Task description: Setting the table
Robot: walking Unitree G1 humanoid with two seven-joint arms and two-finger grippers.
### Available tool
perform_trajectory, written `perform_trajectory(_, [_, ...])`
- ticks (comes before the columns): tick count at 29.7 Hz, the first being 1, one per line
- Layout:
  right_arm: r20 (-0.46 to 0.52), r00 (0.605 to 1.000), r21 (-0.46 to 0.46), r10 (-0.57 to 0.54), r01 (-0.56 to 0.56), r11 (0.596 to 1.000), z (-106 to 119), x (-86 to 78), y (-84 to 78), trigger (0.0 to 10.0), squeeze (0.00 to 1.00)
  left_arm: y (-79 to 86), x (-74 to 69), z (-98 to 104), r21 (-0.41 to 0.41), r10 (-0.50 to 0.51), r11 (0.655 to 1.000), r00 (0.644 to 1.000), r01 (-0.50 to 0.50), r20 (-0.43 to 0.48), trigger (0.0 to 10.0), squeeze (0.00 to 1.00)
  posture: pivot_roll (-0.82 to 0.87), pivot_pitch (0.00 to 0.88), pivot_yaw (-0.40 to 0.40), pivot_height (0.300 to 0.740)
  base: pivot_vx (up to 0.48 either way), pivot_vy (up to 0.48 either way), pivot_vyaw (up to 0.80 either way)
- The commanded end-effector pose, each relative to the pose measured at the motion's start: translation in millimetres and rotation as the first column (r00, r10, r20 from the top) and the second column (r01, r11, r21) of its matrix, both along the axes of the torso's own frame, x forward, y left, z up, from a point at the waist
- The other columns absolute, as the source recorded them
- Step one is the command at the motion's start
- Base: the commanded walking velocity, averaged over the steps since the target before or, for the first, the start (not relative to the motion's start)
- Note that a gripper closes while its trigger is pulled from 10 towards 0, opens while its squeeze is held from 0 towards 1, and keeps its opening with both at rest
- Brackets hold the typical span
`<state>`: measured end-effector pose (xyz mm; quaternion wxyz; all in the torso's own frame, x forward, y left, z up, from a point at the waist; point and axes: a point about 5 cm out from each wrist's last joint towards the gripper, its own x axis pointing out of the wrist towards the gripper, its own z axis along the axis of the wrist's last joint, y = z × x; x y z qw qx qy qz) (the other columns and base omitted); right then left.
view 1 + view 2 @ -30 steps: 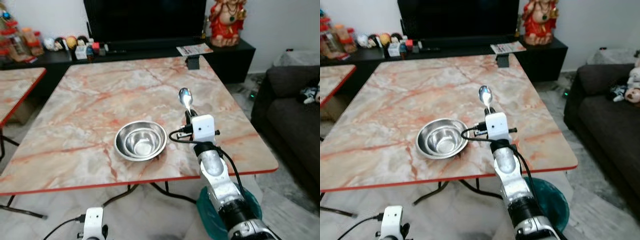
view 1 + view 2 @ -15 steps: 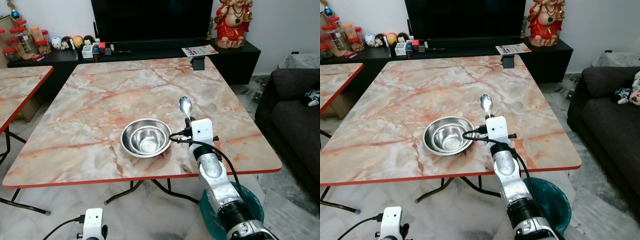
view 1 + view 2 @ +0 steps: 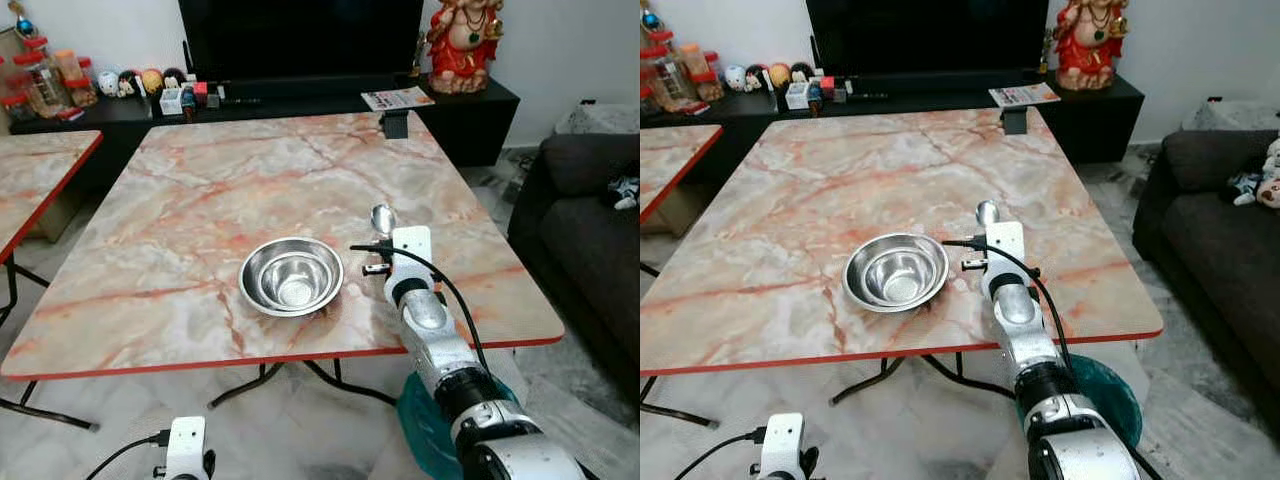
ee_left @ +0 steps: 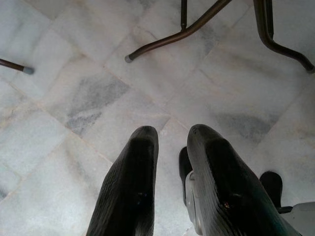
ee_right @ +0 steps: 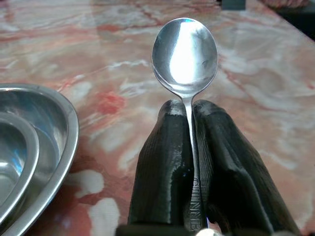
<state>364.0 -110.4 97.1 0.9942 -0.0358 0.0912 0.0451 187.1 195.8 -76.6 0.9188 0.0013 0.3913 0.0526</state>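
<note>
The left end effector [image 4: 167, 184] is seen hanging low over the pale grey marble-tiled floor [image 4: 74, 103], its two black fingers [image 4: 130, 187] separated by a narrow gap with nothing between them; dark metal desk legs [image 4: 187, 32] are seen just ahead of it. The right end effector [image 5: 189, 147] is held over the near right part of the square pink-and-cream marble-patterned desk with red edging [image 3: 200, 190]. Its fingers are closed on the handle of a shiny steel spoon [image 5: 185, 51], whose bowl projects beyond the fingertips and points away from the robot. Just to the left of the spoon, apart from it, two nested round stainless-steel bowls [image 3: 291, 278] are noted resting on the desk. At the far edge a small dark block [image 3: 395, 123] is seen. Beyond the desk, a long black low cabinet [image 3: 480, 110] carries a dark television screen [image 3: 300, 40], a red and gold figurine [image 3: 461, 45] and assorted small items.
</note>
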Motion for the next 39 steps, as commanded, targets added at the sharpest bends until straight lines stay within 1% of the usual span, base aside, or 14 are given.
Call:
perform_trajectory(1, [-0.017, 1.0, 0.008, 0.007, -0.007, 1.0, 2, 2.9, 3.4, 10.0, 0.0, 3.6, -1.9, -1, 0.007, 0.002, 1.0, 1.0, -0.002, -0.008, 10.0, 0.0, 0.01, 0.0, 0.038, 0.728, 0.0, 0.0, 0.0])
perform_trajectory(4, [-0.05, 0.998, 0.011, 0.026, -0.025, 1.0, -2, 3.0, 6.4, 10.0, 0.0, 3.3, -2.3, -1, 0.009, 0.001, 1.0, 1.0, -0.001, -0.01, 10.0, 0.0, 0.01, 0.0, 0.039, 0.728, 0.0, 0.0, 0.0])
perform_trajectory(10, [-0.065, 0.997, 0.025, 0.036, -0.034, 0.999, -3, 3.9, 8.0, 10.0, 0.0, 3.3, -2.9, -1, 0.013, -0.004, 1.0, 1.0, 0.004, -0.014, 10.0, 0.0, 0.01, 0.0, 0.04, 0.728, 0.0, 0.0, 0.0])
perform_trajectory(14, [-0.098, 0.995, 0.017, 0.032, -0.031, 0.999, -9, 2.5, 7.6, 10.0, 0.0, 4.1, -2.9, -1, 0.017, -0.006, 1.0, 1.0, 0.006, -0.018, 10.0, 0.0, 0.01, 0.0, 0.043, 0.728, 0.0, 0.0, 0.0])
perform_trajectory(27, [-0.152, 0.988, -0.019, 0.036, -0.039, 0.999, -21, -1.9, 6.3, 10.0, 0.0, 3.9, -0.9, 0, 0.018, -0.009, 1.0, 1.0, 0.009, -0.014, 10.0, 0.0, 0.01, 0.0, 0.047, 0.728, 0.0, 0.0, 0.0])
perform_trajectory(34, [-0.164, 0.986, -0.02, 0.038, -0.041, 0.999, -22, -2.2, 7.0, 10.0, 0.0, 4.5, -1.1, 0, 0.023, -0.011, 1.0, 1.0, 0.011, -0.013, 10.0, 0.0, 0.02, 0.0, 0.047, 0.728, 0.0, 0.0, 0.0])
perform_trajectory(36, [-0.166, 0.985, -0.025, 0.055, -0.059, 0.998, -23, -2.9, 10.7, 10.0, 0.0, 5.0, -2.3, -1, 0.025, -0.007, 1.0, 1.0, 0.008, -0.014, 10.0, 0.0, 0.02, 0.0, 0.044, 0.728, 0.0, 0.0, 0.0])
perform_trajectory(39, [-0.16, 0.985, -0.02, 0.059, -0.063, 0.998, -22, -2.7, 12.2, 10.0, 0.0, 5.1, -2.2, -1, 0.025, -0.007, 1.0, 1.0, 0.007, -0.013, 10.0, 0.0, 0.02, 0.0, 0.042, 0.728, 0.0, 0.0, 0.0])
